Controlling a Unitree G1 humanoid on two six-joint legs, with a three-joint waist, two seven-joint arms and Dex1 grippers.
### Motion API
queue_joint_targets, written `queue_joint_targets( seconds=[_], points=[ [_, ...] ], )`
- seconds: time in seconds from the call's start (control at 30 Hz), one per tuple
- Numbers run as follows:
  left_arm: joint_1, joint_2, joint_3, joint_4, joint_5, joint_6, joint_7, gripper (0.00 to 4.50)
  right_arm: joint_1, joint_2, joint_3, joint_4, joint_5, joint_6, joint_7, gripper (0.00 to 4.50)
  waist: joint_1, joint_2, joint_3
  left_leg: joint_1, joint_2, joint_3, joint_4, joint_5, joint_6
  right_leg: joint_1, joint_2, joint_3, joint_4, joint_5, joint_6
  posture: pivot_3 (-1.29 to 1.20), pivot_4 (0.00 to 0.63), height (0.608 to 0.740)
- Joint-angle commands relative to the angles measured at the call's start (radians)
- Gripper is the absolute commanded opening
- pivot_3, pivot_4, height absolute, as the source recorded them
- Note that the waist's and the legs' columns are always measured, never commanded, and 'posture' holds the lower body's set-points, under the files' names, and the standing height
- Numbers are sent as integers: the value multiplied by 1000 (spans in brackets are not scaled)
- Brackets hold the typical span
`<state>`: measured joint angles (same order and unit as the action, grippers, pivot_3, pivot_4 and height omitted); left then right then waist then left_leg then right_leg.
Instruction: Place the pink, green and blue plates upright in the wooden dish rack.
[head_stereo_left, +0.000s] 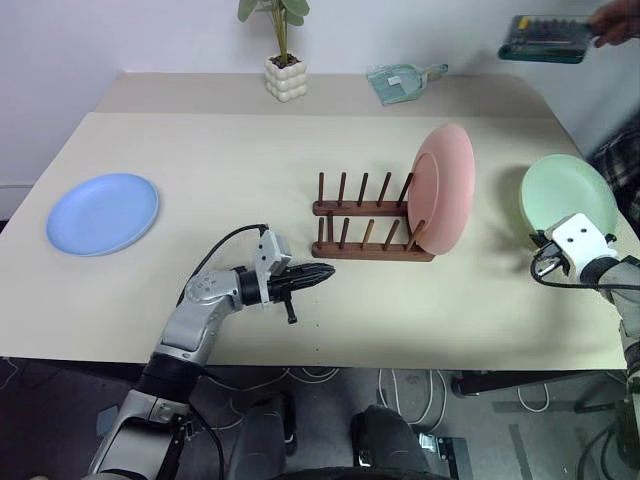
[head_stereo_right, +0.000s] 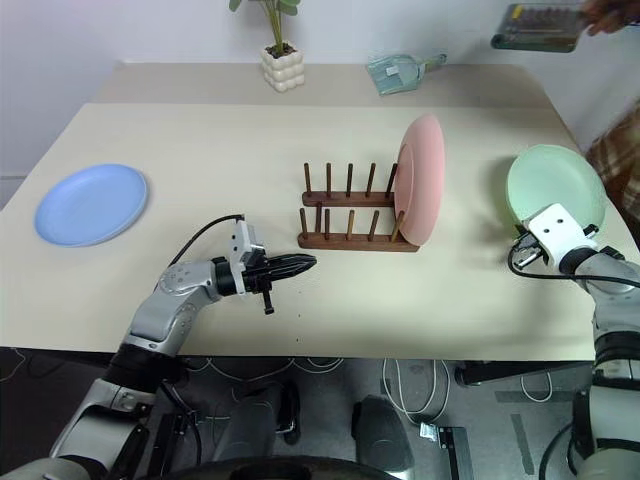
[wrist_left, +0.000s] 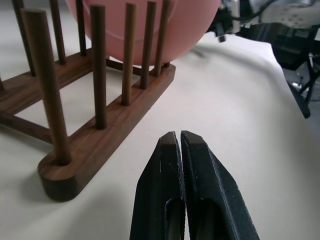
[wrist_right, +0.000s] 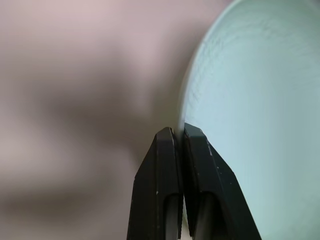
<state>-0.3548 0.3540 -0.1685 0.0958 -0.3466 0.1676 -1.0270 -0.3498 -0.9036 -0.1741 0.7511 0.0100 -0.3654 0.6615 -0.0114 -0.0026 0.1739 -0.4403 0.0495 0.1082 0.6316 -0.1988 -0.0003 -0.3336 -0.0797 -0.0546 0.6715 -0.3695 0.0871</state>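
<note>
Left gripper (head_stereo_left: 318, 271) at 6 o'clock, jaws pressed together, empty, parked beside the rack (head_stereo_left: 372, 238). Right gripper (wrist_right: 178, 137) at 3 o'clock, pinching the green plate (head_stereo_left: 567, 203) by its rim, tilted up, likely for slotting. Pink plate (head_stereo_left: 445, 187) already upright at the rack's right end. Blue plate (head_stereo_left: 103, 212) flat at 9 o'clock. Potted plant (head_stereo_left: 283, 62) at 12. Nothing blocking the free pegs.

Even soft light, blurred wrist background

Nothing here can be read; no lettering, brand, number or sign shows on any plate, on the rack, or on the table.
</note>
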Motion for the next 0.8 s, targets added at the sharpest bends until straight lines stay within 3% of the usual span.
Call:
queue_joint_targets(
  seconds=[0.03,0.27,0.43,0.6,0.8],
  points=[
    [-4,7,22,-35,-12,-6,-1,73,150,-45,-137,-388,157,123,56,9,1,1,0,0,0,0,0,0,0,0,0,0,0,0,0,0,150,732],
    [-41,1,5,1,-13,-7,-36,73,422,-66,-460,-981,433,518,111,9,1,1,-1,0,0,-2,0,0,0,1,0,0,0,0,0,0,150,732],
    [-74,-19,-6,55,-7,-22,-65,73,338,-87,-605,-1216,719,741,60,9,-4,1,-1,0,0,-2,0,-1,1,2,0,0,0,0,0,0,150,732],
    [-95,-38,-12,86,3,-37,-77,73,154,-128,-569,-1335,992,858,-9,9,0,0,0,0,0,-4,-1,-2,2,1,0,0,0,0,0,0,150,732],
    [-80,-41,-5,49,4,-26,-65,73,-180,-55,-340,-1376,1375,892,-175,9,-2,-1,0,-2,0,-3,0,-3,4,0,-2,0,-1,0,0,0,150,732]
  ],
)
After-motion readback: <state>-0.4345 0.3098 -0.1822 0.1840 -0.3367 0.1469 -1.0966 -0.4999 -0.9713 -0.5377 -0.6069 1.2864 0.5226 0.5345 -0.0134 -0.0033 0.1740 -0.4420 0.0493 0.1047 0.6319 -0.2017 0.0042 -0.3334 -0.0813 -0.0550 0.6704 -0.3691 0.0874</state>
